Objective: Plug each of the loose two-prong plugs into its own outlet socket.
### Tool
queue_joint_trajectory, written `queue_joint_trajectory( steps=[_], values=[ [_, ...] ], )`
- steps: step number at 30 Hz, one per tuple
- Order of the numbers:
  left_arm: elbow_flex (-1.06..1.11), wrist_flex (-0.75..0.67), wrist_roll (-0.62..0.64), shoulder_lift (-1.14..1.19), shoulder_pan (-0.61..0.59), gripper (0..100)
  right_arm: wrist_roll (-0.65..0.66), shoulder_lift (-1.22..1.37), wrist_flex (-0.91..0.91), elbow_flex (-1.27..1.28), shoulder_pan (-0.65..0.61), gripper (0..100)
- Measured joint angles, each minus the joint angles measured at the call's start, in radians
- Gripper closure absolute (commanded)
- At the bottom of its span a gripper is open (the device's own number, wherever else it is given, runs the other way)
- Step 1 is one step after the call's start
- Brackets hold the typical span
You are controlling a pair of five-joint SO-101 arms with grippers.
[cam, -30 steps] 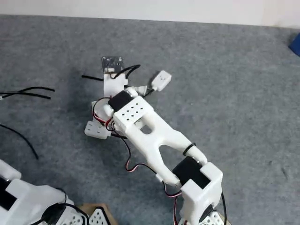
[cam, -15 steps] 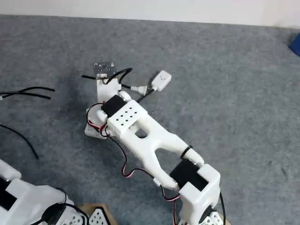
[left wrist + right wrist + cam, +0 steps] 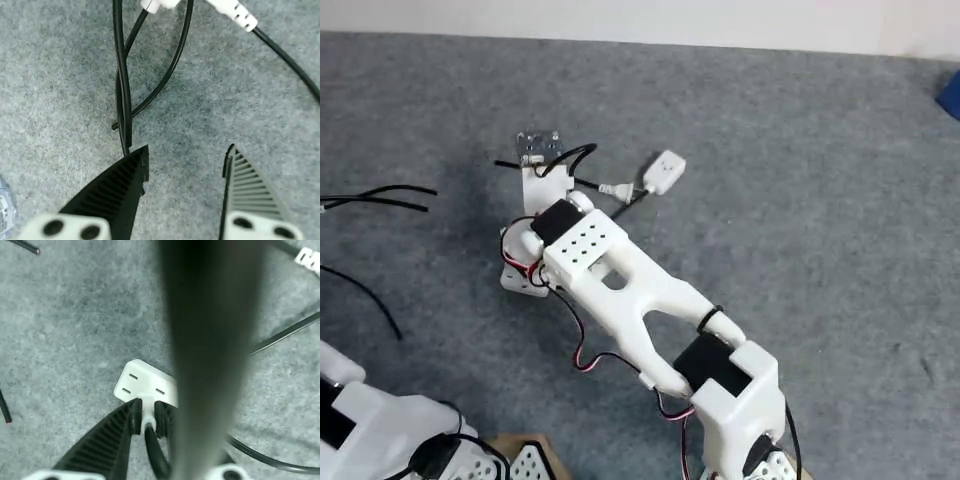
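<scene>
A grey carpeted tabletop (image 3: 800, 150) runs back to a pale wall strip (image 3: 620, 20) at 12 o'clock. In the high view the right arm (image 3: 640, 300) reaches from 5 o'clock toward 10 o'clock. Its wrist is above a white outlet socket (image 3: 520, 278) that shows partly from beneath it. In the right wrist view the right gripper (image 3: 150, 410) is pinched on a white two-prong plug (image 3: 146, 416), whose black cord runs back between the fingers. The plug's front meets the near side of that socket, whose slots face up. At 2 o'clock from it lies a second outlet socket (image 3: 665, 172), with a white plug body (image 3: 612, 188) touching its 8 o'clock end. The left arm (image 3: 370, 430) sits at 7 o'clock. The left gripper (image 3: 188, 150) is spread wide over the carpet, with loose black cords (image 3: 122, 90) and a white plug end (image 3: 239, 16) beyond its tips
</scene>
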Motion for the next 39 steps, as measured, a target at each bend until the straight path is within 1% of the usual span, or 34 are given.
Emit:
queue_joint_trajectory(
  steps=[3,14,22,30,39],
  values=[
    [0.000,0.000,0.000,0.000,0.000,75,0.000,0.000,0.002,0.000,0.018,99.3],
    [0.000,0.000,0.000,0.000,0.000,75,0.005,0.006,0.021,-0.003,0.026,99.3],
    [0.000,0.000,0.000,0.000,0.000,75,0.005,0.086,0.015,-0.072,0.034,99.3],
    [0.000,0.000,0.000,0.000,0.000,75,0.006,0.095,0.052,-0.101,0.034,99.3],
    [0.000,0.000,0.000,0.000,0.000,75,0.008,0.094,0.097,-0.107,-0.009,99.3]
  ],
)
